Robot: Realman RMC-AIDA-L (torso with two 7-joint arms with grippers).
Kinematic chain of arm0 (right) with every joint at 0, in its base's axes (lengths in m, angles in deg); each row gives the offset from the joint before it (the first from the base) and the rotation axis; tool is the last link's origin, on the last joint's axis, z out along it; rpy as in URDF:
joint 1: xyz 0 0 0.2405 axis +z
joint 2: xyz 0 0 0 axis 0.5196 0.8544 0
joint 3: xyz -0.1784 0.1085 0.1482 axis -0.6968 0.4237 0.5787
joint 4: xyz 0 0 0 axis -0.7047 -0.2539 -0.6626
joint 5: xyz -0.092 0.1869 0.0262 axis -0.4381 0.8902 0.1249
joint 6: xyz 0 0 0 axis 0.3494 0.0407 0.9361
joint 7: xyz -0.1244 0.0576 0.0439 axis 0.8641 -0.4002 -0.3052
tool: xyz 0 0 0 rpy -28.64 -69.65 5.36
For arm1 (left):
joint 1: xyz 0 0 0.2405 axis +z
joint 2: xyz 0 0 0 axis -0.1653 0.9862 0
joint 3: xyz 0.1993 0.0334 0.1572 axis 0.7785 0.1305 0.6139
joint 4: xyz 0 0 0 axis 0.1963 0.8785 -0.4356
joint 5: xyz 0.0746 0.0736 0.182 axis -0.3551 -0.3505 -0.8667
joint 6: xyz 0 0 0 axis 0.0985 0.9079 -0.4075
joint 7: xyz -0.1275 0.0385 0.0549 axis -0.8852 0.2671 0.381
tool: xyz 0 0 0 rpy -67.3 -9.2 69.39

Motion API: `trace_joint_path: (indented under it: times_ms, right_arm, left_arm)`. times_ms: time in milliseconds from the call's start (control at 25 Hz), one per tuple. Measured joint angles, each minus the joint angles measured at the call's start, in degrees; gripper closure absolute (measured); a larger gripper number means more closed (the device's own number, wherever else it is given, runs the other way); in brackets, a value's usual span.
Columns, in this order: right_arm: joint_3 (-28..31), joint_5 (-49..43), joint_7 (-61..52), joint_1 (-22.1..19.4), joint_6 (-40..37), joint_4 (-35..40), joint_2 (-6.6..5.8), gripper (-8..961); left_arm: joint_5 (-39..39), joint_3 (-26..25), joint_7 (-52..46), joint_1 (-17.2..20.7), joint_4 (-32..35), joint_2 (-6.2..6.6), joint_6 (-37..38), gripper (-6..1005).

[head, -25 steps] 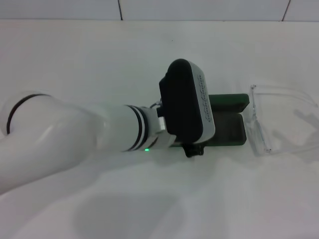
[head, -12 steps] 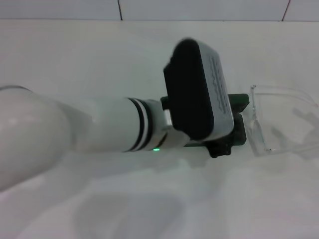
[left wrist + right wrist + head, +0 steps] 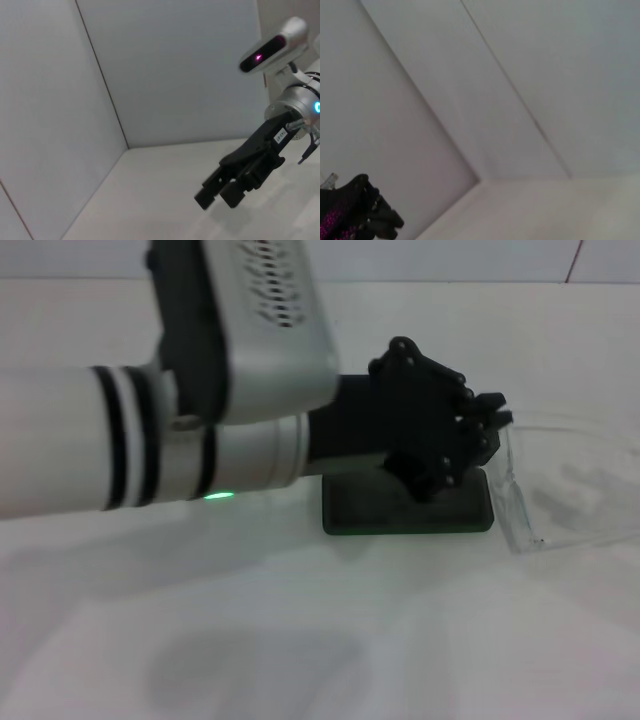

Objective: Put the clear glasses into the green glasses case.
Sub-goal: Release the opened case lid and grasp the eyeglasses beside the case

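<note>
— Where's the left gripper?
— Above the case's right end, its tip at the near edge of the glasses. Whether it grips anything, I cannot tell.
— And the glasses?
— On the table, just right of the open case.
— The right gripper?
— Off the table, seen only in the left wrist view; its state is unclear.

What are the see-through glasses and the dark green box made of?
The clear glasses look like shiny, colourless plastic: the white table shows straight through them and their edges catch the light. The green glasses case seems a hard, smooth shell, perhaps plastic or a leather-like cover; which one is hard to tell. The left end effector reaches over the case.
</note>
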Motion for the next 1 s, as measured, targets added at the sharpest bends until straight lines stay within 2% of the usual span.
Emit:
trace_joint_path:
  times_ms: [40,160,280,360,520,680,800,1000]
  right_arm:
    - [-3.6,-1.12,-9.64,-0.57,-0.78,8.06,0.63,277]
    - [-9.22,-2.31,-18.2,-1.03,-0.88,17.42,1.21,282]
    - [-15.74,-4.33,-26.52,-0.73,1.05,25.97,1.11,283]
    - [-20.4,-10.48,-34.42,0.92,2.83,34.21,0.78,284]
    - [-22.97,-21.69,-46.38,6.86,1.46,43.22,0.67,285]
    - [-23.74,-28.82,-54.09,13.84,-0.41,42.11,0.06,286]
    - [-24.48,-34.1,-56.33,19.43,-0.39,35.8,-0.14,287]
    - [-24.7,-40.73,-56.7,26.79,2.17,24.73,0.35,290]
  left_arm:
    - [0.6,-0.35,0.67,0.67,0.19,0.0,0.07,916]
    - [1.6,-0.77,2.59,2.17,0.18,0.0,0.14,916]
    - [1.79,-1.19,4.0,2.89,0.0,0.0,0.18,916]
    - [1.82,-1.71,4.58,3.08,-0.11,-0.03,0.18,916]
    - [2.82,-3.18,6.0,3.17,-1.08,-0.01,0.17,916]
    - [6.85,-4.78,9.63,3.19,-3.3,0.0,0.22,916]
    - [9.49,-5.95,11.53,3.14,-4.37,0.0,0.58,917]
    - [10.54,-6.57,12.39,3.26,-5.05,0.0,1.7,917]
